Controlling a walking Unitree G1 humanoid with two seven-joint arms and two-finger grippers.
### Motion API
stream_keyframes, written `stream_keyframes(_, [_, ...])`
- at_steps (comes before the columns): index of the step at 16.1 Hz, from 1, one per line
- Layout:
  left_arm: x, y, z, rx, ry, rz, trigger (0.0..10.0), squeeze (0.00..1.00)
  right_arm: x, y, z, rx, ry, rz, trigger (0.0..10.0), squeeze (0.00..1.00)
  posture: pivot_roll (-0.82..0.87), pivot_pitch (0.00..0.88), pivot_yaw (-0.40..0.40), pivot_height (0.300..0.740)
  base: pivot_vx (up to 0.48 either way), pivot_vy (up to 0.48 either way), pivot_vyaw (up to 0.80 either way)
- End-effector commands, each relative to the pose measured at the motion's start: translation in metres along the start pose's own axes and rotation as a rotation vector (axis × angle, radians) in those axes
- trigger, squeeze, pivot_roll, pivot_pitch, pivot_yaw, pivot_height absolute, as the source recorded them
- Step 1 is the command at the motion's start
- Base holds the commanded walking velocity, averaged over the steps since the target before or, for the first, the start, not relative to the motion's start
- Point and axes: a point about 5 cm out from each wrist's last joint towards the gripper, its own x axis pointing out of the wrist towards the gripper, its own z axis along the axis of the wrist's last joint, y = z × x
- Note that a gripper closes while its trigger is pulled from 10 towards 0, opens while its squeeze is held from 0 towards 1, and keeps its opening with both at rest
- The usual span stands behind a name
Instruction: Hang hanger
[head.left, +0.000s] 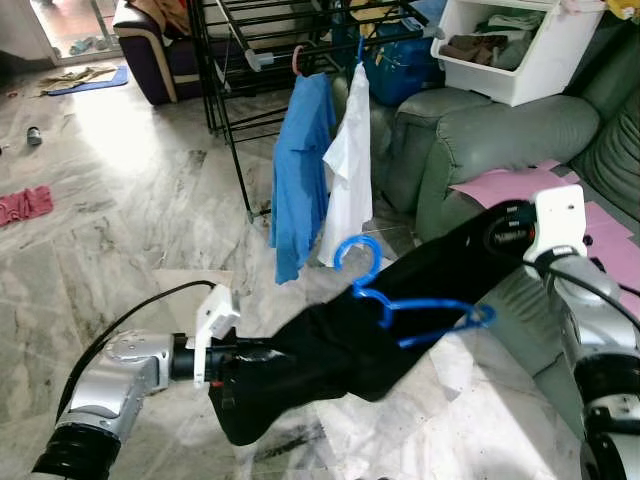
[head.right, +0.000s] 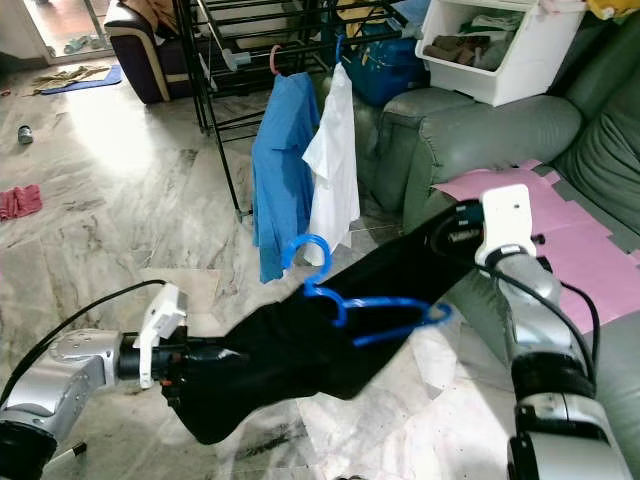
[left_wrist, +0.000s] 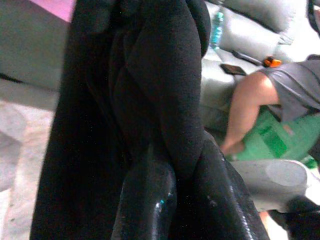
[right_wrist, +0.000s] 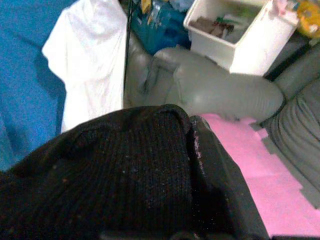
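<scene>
Now: black garment stretched between both grippers, blue hanger partly inside it.
Left gripper fingers closed on one cloth end; right gripper fingers pinch the other. Hanger has only one arm in the garment, well short of the rack. Dressing step; next, pull the garment over the hanger's other arm.

We stand on a pale marble floor, sunlit toward 11 o'clock. At 12 o'clock a black drying rack holds 2 shirts, 1 blue and 1 white. A grey-green sofa sits at 2 o'clock, a dark armchair at 11.
</scene>
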Motion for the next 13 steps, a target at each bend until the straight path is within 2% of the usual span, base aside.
stream_keyframes(1, [-0.006,0.007,0.004,0.036,0.001,0.058,0.0,0.0,-0.005,-0.01,0.001,-0.005,-0.01,-0.017,0.0,0.0,-0.02,0.038,-0.015,0.74,0.0,0.0,0.0])
stream_keyframes(2, [-0.007,0.018,0.009,0.099,-0.051,0.182,0.0,0.0,-0.011,-0.013,-0.004,0.0,0.002,-0.019,0.0,0.0,-0.02,0.039,-0.014,0.74,0.0,0.0,0.0])
stream_keyframes(5, [-0.01,0.017,0.016,0.01,-0.146,0.14,0.0,0.0,-0.016,-0.018,-0.014,0.004,0.043,-0.031,0.0,0.0,-0.04,0.04,-0.006,0.74,0.0,0.0,0.0])
stream_keyframes(6, [-0.009,0.015,0.016,0.012,-0.129,0.113,0.0,0.0,-0.019,-0.021,-0.023,0.0,0.078,-0.038,0.0,0.0,-0.04,0.04,-0.007,0.74,0.0,0.0,0.0])
stream_keyframes(9, [-0.008,0.02,0.009,0.074,-0.069,0.171,0.0,0.0,-0.02,-0.019,-0.018,0.006,0.061,-0.024,0.0,0.0,-0.04,0.042,-0.007,0.74,0.0,0.0,0.0])
stream_keyframes(10, [-0.006,0.025,0.005,0.119,-0.037,0.24,0.0,0.0,-0.019,-0.017,-0.011,0.018,0.037,-0.005,0.0,0.0,-0.03,0.042,-0.009,0.74,0.0,0.0,0.0])
stream_keyframes(11, [-0.004,0.032,0.003,0.176,-0.009,0.346,0.0,0.0,-0.018,-0.011,0.001,0.046,0.017,0.072,0.0,0.0,-0.04,0.043,-0.008,0.74,0.0,0.0,0.0])
stream_keyframes(12, [-0.003,0.035,0.001,0.178,0.003,0.394,0.0,0.0,-0.018,-0.009,0.005,0.051,0.019,0.098,0.0,0.0,-0.04,0.044,-0.008,0.74,0.0,0.0,0.0])
stream_keyframes(13, [-0.001,0.041,-0.001,0.185,0.016,0.491,0.0,0.0,-0.019,0.0,0.014,0.077,0.017,0.166,0.0,0.0,-0.04,0.045,-0.007,0.74,0.0,0.0,0.0])
